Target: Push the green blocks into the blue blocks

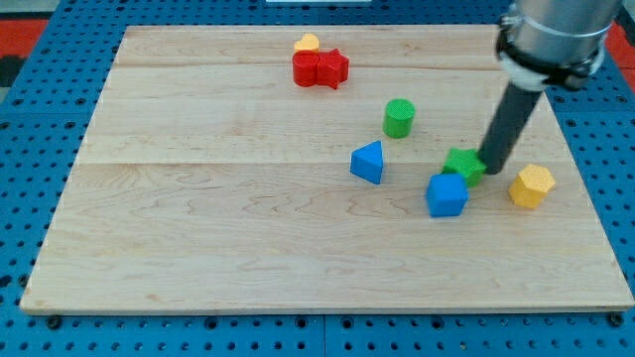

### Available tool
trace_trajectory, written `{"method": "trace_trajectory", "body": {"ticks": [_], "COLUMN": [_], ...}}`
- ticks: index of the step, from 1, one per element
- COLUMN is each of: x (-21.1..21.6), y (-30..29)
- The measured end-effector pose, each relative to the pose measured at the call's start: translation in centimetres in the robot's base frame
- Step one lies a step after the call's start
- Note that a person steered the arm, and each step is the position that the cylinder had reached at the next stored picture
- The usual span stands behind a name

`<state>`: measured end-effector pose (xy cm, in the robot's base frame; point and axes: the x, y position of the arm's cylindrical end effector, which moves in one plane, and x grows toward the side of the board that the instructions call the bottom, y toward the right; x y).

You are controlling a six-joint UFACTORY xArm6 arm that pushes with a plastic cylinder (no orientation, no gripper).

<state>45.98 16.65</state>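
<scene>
Tip (493, 169) sits at the right edge of the green star block (463, 165), probably touching. No hand on this rig, nothing gripped. Blue cube (446, 194) lies just below-left of it (green cylinder (399, 117) untouched).

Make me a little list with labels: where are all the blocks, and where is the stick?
tip: at green star's right side
green star: touching blue cube's upper edge
blue cube: lower right
green cylinder: alone, above blue wedge
blue wedge: middle
yellow hexagon: right of tip
red blocks: top
small yellow block: behind red blocks
</scene>
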Motion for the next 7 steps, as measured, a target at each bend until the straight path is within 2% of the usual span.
{"method": "trace_trajectory", "body": {"ticks": [1,2,3,4,5,7], "x": [-0.2,-5.1,-11.4,-8.9,-2.0,-6.7], "y": [-1.4,1.7,-1.9,-7.5,-7.4,-5.8]}}
